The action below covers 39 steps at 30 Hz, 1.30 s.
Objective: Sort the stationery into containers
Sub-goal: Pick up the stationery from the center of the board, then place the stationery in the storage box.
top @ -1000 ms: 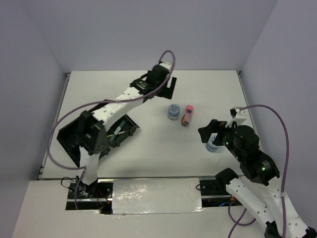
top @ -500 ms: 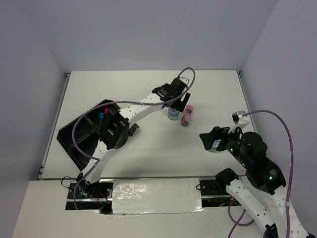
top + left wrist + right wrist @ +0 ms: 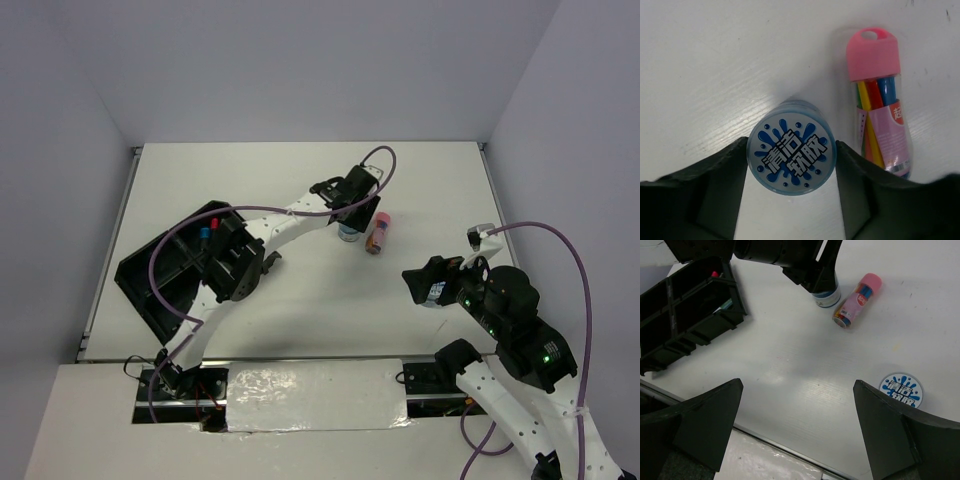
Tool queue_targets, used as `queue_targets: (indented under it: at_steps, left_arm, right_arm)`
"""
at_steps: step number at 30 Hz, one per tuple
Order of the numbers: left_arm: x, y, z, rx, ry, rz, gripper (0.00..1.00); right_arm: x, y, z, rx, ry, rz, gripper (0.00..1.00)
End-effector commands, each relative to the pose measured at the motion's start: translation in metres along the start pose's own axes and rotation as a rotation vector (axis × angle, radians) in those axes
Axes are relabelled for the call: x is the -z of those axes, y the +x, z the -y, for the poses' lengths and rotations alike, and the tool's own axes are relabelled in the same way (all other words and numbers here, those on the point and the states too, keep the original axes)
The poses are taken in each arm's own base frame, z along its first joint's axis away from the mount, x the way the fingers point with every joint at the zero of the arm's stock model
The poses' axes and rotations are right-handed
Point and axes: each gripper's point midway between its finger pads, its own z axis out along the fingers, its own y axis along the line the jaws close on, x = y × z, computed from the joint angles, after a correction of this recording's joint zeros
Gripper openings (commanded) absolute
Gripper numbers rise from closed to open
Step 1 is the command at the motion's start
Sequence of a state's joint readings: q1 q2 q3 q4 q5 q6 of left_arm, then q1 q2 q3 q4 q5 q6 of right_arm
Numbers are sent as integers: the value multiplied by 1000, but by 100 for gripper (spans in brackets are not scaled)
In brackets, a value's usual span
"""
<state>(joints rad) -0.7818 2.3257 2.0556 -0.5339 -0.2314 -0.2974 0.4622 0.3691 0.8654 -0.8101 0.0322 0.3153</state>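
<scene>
white table (image 3: 300, 300) under pale grey walls (image 3: 300, 70). the left arm reaches out to mid-table, where the left gripper (image 3: 791, 145) is closed around an upright round tub (image 3: 791, 153); its two fingers (image 3: 722, 185) sit against opposite sides of the tub, which stands on the table with its blue splash label facing up. just right of it, not touching, lies a clear tube (image 3: 881, 100) with a pink cap, holding coloured pens. the black tray (image 3: 140, 290) sits at the left of the table, well apart from these, with a blue-capped and a red-capped marker (image 3: 207, 232) in a far compartment. the right gripper (image 3: 797, 384) hangs above the table's right side, fingers spread wide and holding nothing; a second round tub stands upright on the table below it.
</scene>
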Motion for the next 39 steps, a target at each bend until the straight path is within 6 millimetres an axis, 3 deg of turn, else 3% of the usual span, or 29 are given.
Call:
queue_targets:
  at_steps: [1, 4, 7, 9, 10, 12, 13, 15, 17, 18, 19, 20, 21, 23, 24, 26, 27, 30, 36, 39]
  left_arm:
    - [-7, -4, 3, 2, -5, 8, 53]
    - [12, -19, 2, 10, 4, 52, 24]
    - [36, -37, -3, 15, -5, 97, 9]
    - [50, -43, -12, 19, -33, 108, 3]
    - [68, -51, -19, 34, -61, 136, 0]
    - [89, -58, -34, 65, -104, 158, 0]
    - [111, -63, -46, 93, -131, 181, 0]
    - [136, -56, -83, 181, -247, 171, 0]
    - [174, -40, -125, 298, -351, 189, 0]
    - [174, -9, -139, 320, -395, 136, 0]
    - [209, -9, -153, 416, -405, 200, 0]
    - [223, 1, -175, 467, -453, 218, 0]
    - [244, 24, -187, 498, -466, 232, 0]
    - [266, 49, -215, 606, -521, 250, 0]
    - [286, 74, -226, 634, -564, 249, 0]
    - [306, 100, -243, 721, -633, 265, 0]
    - [322, 120, -249, 737, -673, 275, 0]
    - [338, 148, -256, 800, -713, 293, 0]
    - [345, 195, -251, 887, -733, 256, 0]
    - [350, 208, -254, 904, -760, 269, 0]
  right_arm:
    - [4, -8, -3, 17, -15, 30, 100]
    - [3, -9, -3, 16, -17, 29, 100]
    - [3, -10, -4, 17, -18, 32, 100]
    - [3, -10, -4, 18, -18, 33, 100]
    - [3, -10, -4, 17, -19, 36, 100]
    - [2, -9, -3, 17, -17, 35, 100]
    - [3, -9, -4, 17, -19, 35, 100]
    - [4, -10, -3, 17, -18, 38, 100]
    - [4, -9, -3, 17, -20, 38, 100]
    - [5, -10, -4, 17, -21, 41, 100]
    - [6, -10, -4, 18, -25, 43, 100]
    - [6, -10, -5, 20, -26, 44, 100]
    - [6, -11, -5, 20, -27, 45, 100]
    - [7, -11, -5, 23, -30, 45, 100]
    - [8, -12, -6, 25, -34, 47, 100]
    - [8, -12, -7, 25, -41, 48, 100]
    - [8, -13, -8, 27, -44, 52, 100]
    - [6, -13, -8, 28, -46, 55, 100]
    - [8, -13, -14, 35, -76, 36, 100]
    - [8, -11, -13, 37, -74, 36, 100]
